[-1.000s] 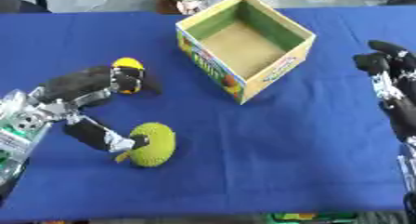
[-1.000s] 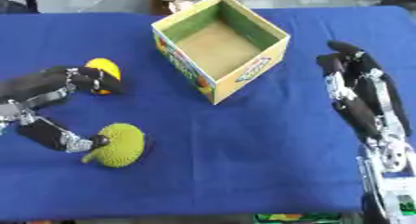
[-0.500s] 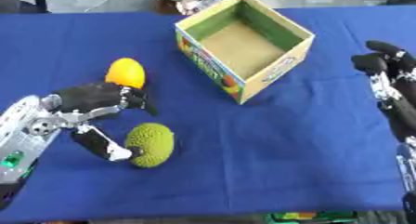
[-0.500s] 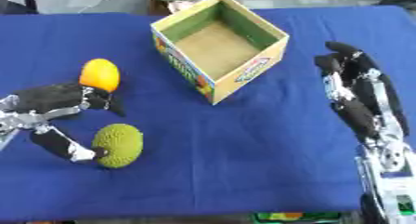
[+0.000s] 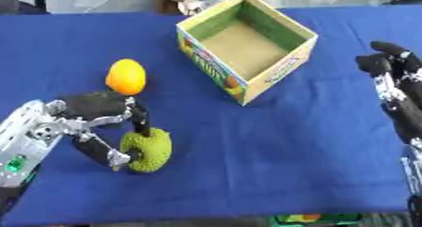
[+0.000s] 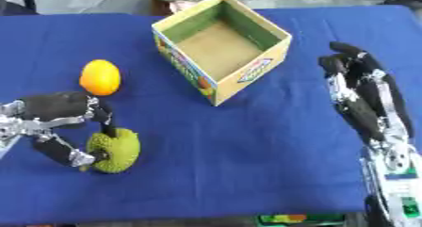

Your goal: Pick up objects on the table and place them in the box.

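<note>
At the lower left of the frame, the left hand (image 5: 99, 109) has its fingers (image 5: 139, 120) and thumb curled round a bumpy green fruit (image 5: 150, 149), pinching it from the top and from its left side while it sits on the blue tablecloth (image 5: 272, 160). The silver and black forearm runs off toward the lower left corner. Just above that hand, near but apart from the green fruit, an orange fruit (image 5: 126, 76) lies alone on the cloth in the left middle of the frame. The open cardboard box (image 5: 246, 47), yellow outside with printed sides and green inner walls, stands in the upper centre, turned corner-on, with nothing visible inside it. At the right edge, the right hand (image 6: 357, 75) points up the frame with its fingers relaxed and holding nothing, well apart from the box and both fruits.
</note>
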Robot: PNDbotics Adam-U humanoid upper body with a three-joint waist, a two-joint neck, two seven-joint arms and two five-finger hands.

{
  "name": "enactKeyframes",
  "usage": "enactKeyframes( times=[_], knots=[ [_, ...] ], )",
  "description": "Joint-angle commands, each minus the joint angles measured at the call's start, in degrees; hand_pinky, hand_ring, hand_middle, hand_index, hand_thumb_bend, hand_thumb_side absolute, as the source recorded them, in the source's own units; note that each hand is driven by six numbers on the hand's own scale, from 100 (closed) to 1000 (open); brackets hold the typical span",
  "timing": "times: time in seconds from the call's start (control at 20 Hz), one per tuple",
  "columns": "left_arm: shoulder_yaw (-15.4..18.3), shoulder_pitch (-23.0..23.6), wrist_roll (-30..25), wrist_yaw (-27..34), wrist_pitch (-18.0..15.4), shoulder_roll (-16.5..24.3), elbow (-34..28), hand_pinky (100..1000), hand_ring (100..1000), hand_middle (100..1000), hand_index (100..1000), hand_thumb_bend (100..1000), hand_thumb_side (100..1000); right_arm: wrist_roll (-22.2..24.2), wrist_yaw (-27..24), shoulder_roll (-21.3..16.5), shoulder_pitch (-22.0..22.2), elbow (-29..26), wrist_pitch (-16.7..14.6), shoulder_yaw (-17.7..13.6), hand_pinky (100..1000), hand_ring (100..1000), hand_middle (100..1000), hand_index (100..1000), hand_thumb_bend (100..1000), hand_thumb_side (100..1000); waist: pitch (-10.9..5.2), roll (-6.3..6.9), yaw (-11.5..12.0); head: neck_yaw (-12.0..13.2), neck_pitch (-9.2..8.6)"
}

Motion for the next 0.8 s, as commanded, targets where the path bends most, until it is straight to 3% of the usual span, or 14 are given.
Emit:
enactKeyframes(
  times=[0.05,0.25,0.5,0.8],
  knots=[
    [1.4,-0.6,1.2,1.4,0.5,1.1,-1.5,525,520,381,519,202,146,0.0,0.0,-1.1,-0.5,-0.8,-0.1,-0.2,828,776,595,816,100,511,-0.81,0.08,-0.1,-0.2,0.29],
    [2.9,-1.7,3.8,3.8,2.1,1.5,-3.3,503,509,361,503,178,126,0.0,0.0,-1.1,-0.4,-0.8,-0.1,-0.3,828,776,595,816,100,511,-0.89,0.11,-0.1,-0.4,0.29],
    [5.4,-7.1,10.1,5.0,6.4,2.0,-3.5,505,516,369,514,182,103,0.0,0.0,-1.2,-0.3,-0.7,-0.1,-0.2,828,775,595,816,100,511,-1.19,0.17,0.0,-0.8,0.29],
    [3.5,-18.6,18.3,1.8,11.4,-1.4,5.7,513,531,391,536,200,100,0.4,-0.2,-1.1,-0.2,-0.6,-0.1,0.3,828,775,595,816,100,509,-1.46,0.31,-1.0,-0.9,0.29]
  ],
)
